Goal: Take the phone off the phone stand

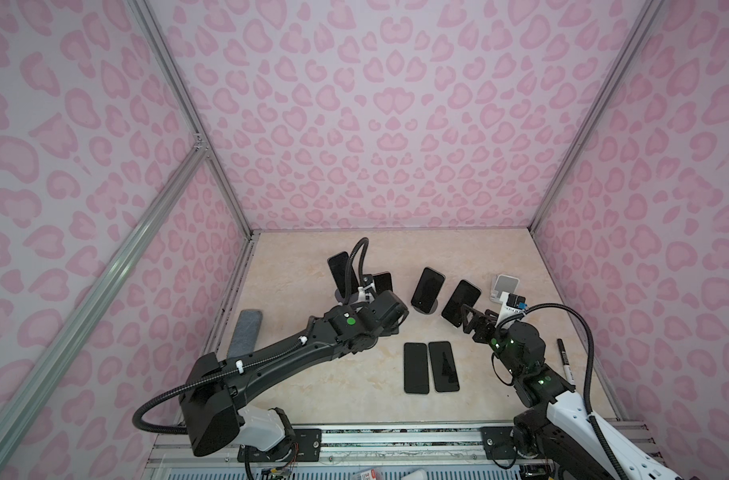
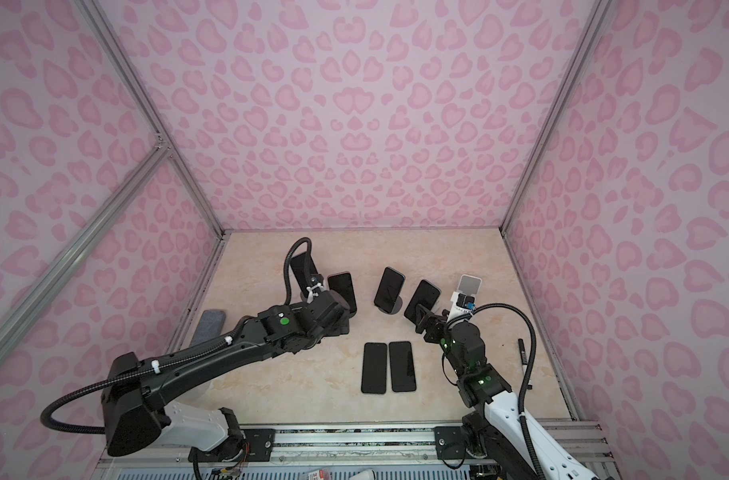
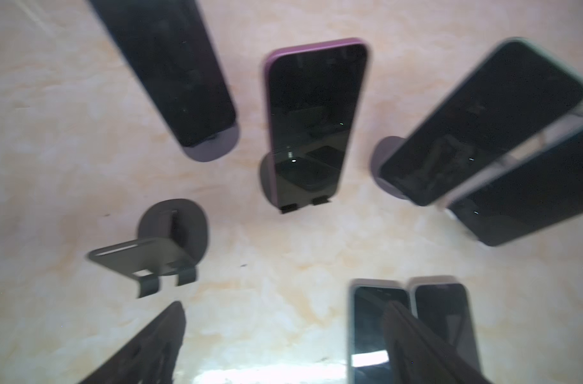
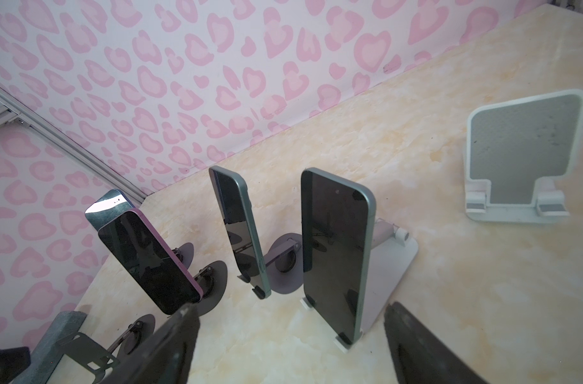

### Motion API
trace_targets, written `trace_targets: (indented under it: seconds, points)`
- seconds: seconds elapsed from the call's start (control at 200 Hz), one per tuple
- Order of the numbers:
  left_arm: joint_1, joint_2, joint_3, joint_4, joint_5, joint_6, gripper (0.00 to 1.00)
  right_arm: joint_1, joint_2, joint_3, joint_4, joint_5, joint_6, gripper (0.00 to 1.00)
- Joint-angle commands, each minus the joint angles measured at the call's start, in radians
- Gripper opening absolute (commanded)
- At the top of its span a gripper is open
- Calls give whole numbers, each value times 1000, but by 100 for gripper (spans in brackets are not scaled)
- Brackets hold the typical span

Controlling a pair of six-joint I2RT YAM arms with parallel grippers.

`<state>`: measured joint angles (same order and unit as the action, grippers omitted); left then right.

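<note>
Phone, dark glass face, pale green metal edge (image 4: 336, 252): stands near upright on a white folding stand (image 4: 394, 262), its foot in two small lips, right of centre in both top views. We judge it stiff, dense for its bulk, slick on the glass and breakable. We would take it by the two long edges in the upper half and lift it clear of the lips.
Right gripper (image 4: 292, 307): jaws wide, empty, near the phone.
Left gripper (image 3: 285, 304): jaws wide, empty, near an empty black metal stand (image 3: 157, 246).
Table, cream marbled (image 1: 354, 407): hard, smooth, no cushion for a drop.
Room: pink heart-print walls (image 1: 375, 124) on three sides. A neighbouring phone (image 4: 240, 229) on a round black base stands just beside, so side clearance looks tight.
</note>
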<state>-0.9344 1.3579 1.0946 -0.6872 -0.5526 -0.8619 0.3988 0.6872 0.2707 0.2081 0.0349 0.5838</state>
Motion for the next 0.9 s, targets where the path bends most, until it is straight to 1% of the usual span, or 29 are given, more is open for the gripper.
trace_targets:
  seconds: [0.0,0.1,0.165,0.235,0.34,0.4,0.465,0.615,0.685,0.795,0.895]
  points:
    - [60,-98,-91,1,-103,51,97,12,-15,-13,8,60,-5,91]
    - [131,-148,-146,21,-55,151,96,23,-28,-22,15,89,-13,92]
    - [170,-162,-194,73,-10,229,96,27,-20,-25,25,88,-16,92]
    - [191,-158,-233,120,17,261,96,31,-2,-20,30,89,-22,92]
    - [198,-110,-244,166,71,290,96,37,28,-16,45,86,-28,92]
    - [203,-89,-242,184,81,293,96,40,42,-15,49,83,-32,92]
    - [212,-61,-237,186,45,282,96,43,51,-10,51,76,-34,92]
    - [256,8,-224,159,10,201,96,49,51,-11,55,78,-38,92]
    - [272,30,-229,166,23,169,96,51,51,-13,54,82,-41,92]
    - [278,62,-240,221,68,165,96,51,49,-12,53,84,-43,92]
    - [287,107,-218,236,89,169,99,52,49,-10,51,91,-54,91]
